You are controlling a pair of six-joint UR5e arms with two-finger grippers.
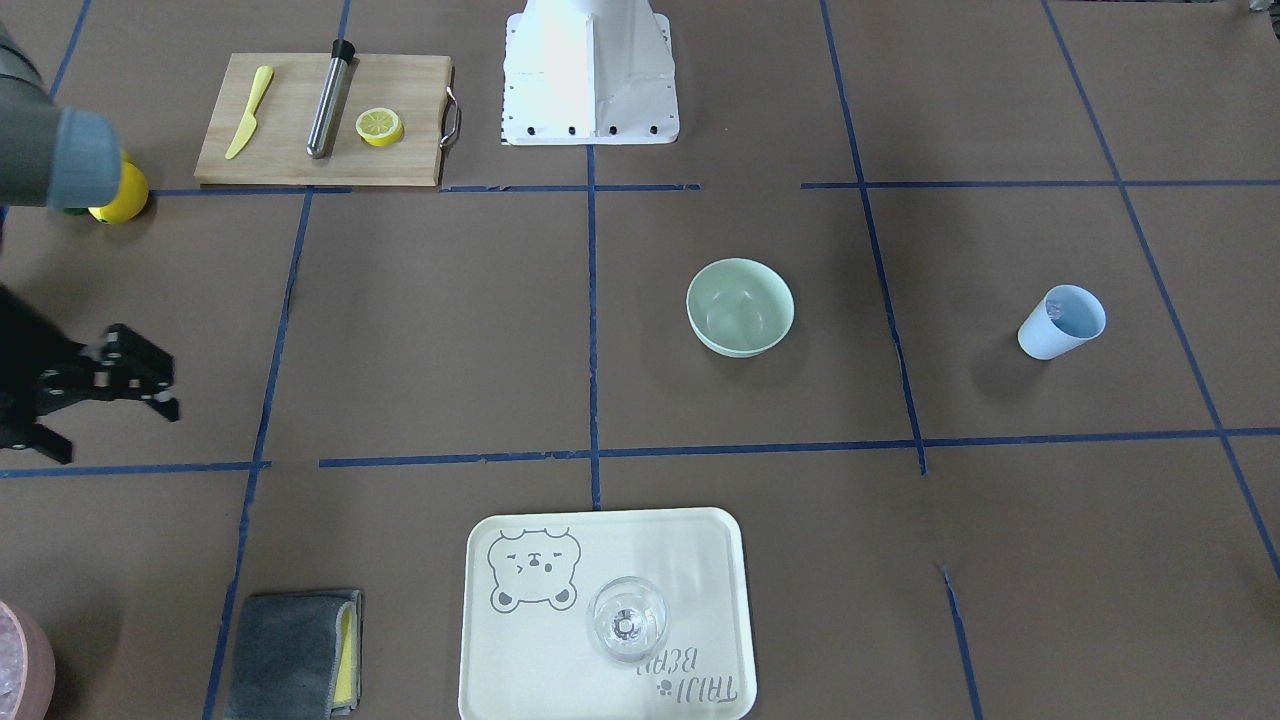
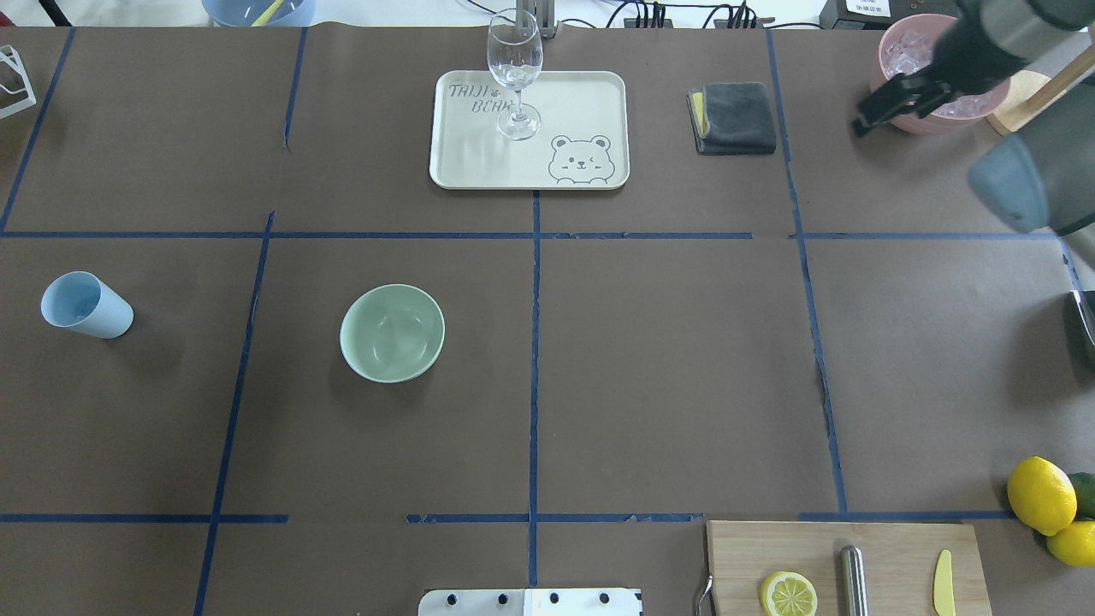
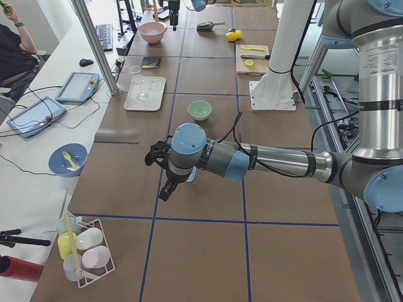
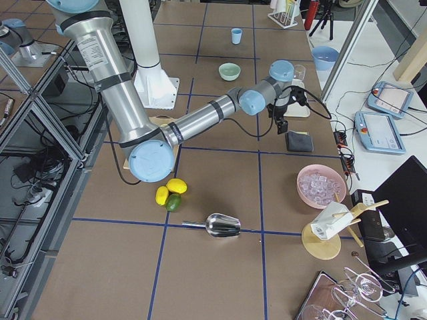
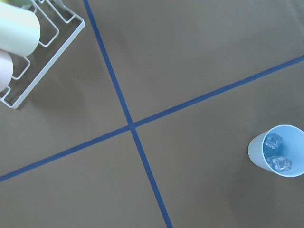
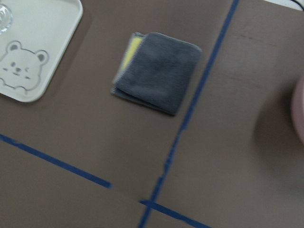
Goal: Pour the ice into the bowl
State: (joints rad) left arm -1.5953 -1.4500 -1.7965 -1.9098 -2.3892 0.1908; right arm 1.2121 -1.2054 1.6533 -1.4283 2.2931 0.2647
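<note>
The mint-green bowl (image 2: 392, 333) stands left of the table's middle and also shows in the front view (image 1: 740, 308). The light blue cup (image 2: 85, 305) stands upright further left and holds two clear ice cubes (image 5: 275, 153). My left gripper (image 3: 160, 176) hangs above the table by the cup, which sits at the lower right of the left wrist view (image 5: 277, 151). It shows only in the exterior left view, and it is open. My right gripper (image 2: 873, 107) is open and empty, far right, beside the pink container (image 2: 928, 120) of ice.
A cream tray (image 2: 590, 94) with a wine glass (image 2: 515, 73) stands at the far middle, with a grey cloth (image 2: 736, 117) right of it. A cutting board (image 2: 890, 547) with a lemon half, lemons (image 2: 1041, 494), a metal scoop (image 4: 220, 225) and a cup rack (image 5: 42, 57) are nearby.
</note>
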